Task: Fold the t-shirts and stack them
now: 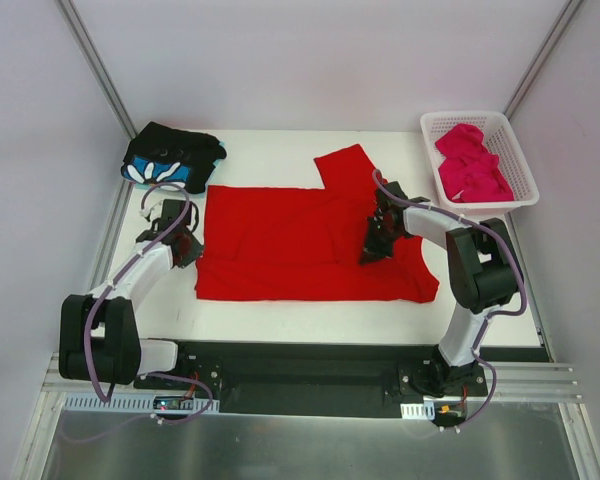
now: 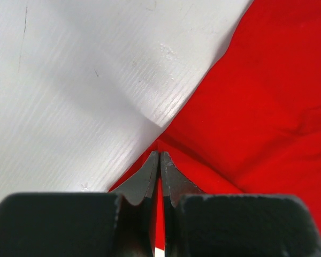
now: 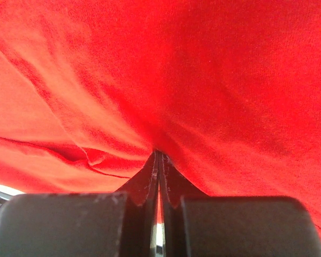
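At the left edge of the red t-shirt [image 1: 290,245], spread on the desk [image 1: 280,320], the left end effector [image 2: 159,155] pinches cloth; the right end effector [image 3: 158,153] clamps, apparently, a fold toward its right side.

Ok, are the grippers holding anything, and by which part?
Both pinch the red t-shirt: left gripper at its left edge, right gripper on bunched cloth toward its right end.

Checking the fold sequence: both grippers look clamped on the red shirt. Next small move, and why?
Probably move only the left gripper slightly, keeping the right one still. The left gripper is shut on the red shirt at its left edge, the right gripper is shut on cloth toward its right end, and the shirt lies flat on the table. Moving the left pinch should free the cloth for a fold.
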`<control>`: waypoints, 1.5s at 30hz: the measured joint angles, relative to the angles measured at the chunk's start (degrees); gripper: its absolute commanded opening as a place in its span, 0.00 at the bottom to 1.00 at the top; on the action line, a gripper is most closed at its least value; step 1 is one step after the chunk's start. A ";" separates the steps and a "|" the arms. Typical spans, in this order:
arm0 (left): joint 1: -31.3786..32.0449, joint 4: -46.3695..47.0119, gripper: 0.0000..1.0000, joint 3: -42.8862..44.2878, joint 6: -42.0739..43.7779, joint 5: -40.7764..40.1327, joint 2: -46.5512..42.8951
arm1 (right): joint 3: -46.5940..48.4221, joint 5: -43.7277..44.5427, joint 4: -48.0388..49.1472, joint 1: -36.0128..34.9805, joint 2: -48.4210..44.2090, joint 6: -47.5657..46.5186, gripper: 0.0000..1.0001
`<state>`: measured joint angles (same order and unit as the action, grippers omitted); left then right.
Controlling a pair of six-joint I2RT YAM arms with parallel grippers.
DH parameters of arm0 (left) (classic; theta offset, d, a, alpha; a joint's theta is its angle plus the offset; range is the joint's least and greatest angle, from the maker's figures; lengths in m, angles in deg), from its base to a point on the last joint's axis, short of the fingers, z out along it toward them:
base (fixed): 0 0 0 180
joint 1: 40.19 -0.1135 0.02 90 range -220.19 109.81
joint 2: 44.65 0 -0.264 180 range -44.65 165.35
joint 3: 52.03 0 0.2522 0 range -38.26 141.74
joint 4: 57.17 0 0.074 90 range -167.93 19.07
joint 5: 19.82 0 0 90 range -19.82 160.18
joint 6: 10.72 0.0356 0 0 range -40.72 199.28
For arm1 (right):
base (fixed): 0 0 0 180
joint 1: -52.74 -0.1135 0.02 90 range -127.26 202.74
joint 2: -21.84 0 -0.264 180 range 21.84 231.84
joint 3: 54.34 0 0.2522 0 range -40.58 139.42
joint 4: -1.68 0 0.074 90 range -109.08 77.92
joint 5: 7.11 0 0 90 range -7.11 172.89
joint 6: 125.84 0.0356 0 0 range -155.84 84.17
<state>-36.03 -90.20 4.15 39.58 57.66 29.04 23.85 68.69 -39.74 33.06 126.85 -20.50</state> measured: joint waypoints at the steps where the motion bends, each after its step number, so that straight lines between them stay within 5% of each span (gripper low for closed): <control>1: -0.02 0.00 0.00 -0.15 0.02 0.04 0.15 | 0.02 -0.02 -0.02 0.00 0.00 -0.02 0.01; 32: 0.00 2.49 0.00 -4.68 0.11 -2.23 1.40 | 0.31 -0.02 -0.33 0.00 0.17 -0.50 0.01; 45: 0.42 5.46 0.00 -0.57 0.11 -2.84 9.14 | 0.98 0.15 -1.11 0.00 0.50 -1.07 0.01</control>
<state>-35.61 -84.73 3.58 39.69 54.82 38.18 24.83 68.85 -40.85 33.06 127.36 -21.57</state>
